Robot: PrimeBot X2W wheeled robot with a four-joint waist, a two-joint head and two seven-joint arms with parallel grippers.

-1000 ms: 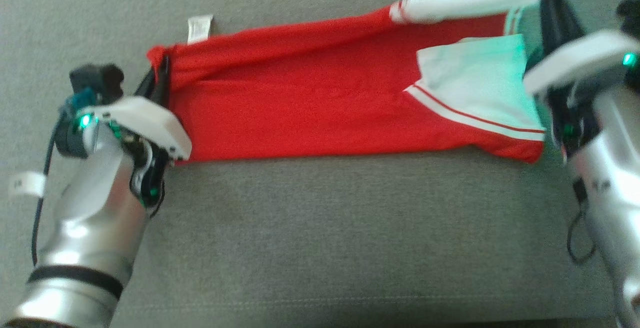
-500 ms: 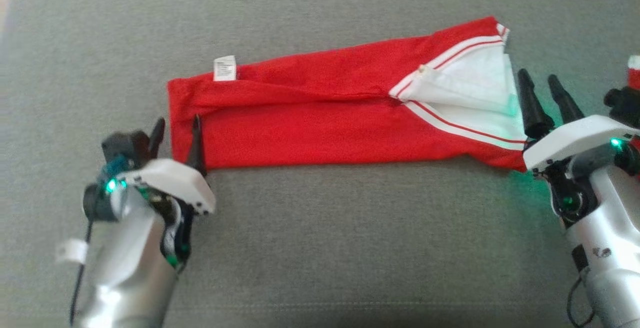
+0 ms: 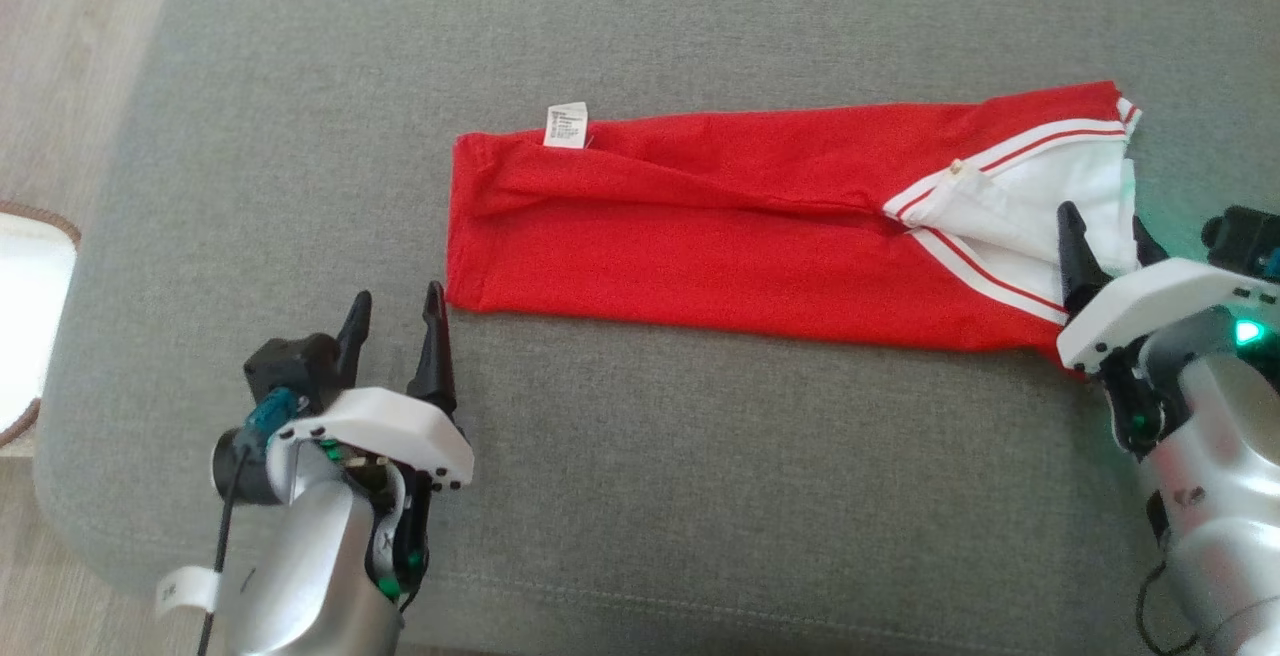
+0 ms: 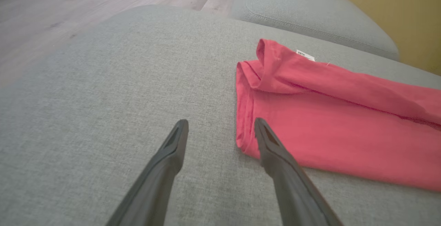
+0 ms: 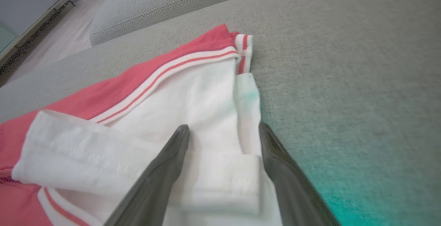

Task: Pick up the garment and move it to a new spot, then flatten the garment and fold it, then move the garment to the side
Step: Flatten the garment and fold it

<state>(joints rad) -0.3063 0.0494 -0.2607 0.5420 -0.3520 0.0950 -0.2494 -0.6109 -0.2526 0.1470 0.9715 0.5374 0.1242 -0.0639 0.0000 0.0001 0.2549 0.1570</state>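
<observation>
Near left: left gripper [image 3: 398, 294] parted and empty, poised just off the near-left corner of the garment [image 3: 700, 226]. Near right: right gripper [image 3: 1104, 216] likewise parted, nothing clasped, fingers over the white side panel [image 3: 1030, 201] at the right end; contact with the cloth not determinable.

Middle: garment lying as a long folded strip across the grey sofa cushion [image 3: 640, 496], lengthwise ridge along the far half, panel bunched. Far edge: white tag [image 3: 566, 125] protruding.

Likely faults: pinching the top layer alone, opening the fold; dragging over coarse upholstery, rucking the mesh; uneven pull from both ends, skewing the strip.

Count: two grippers, one garment, one tag, one cushion beneath.
</observation>
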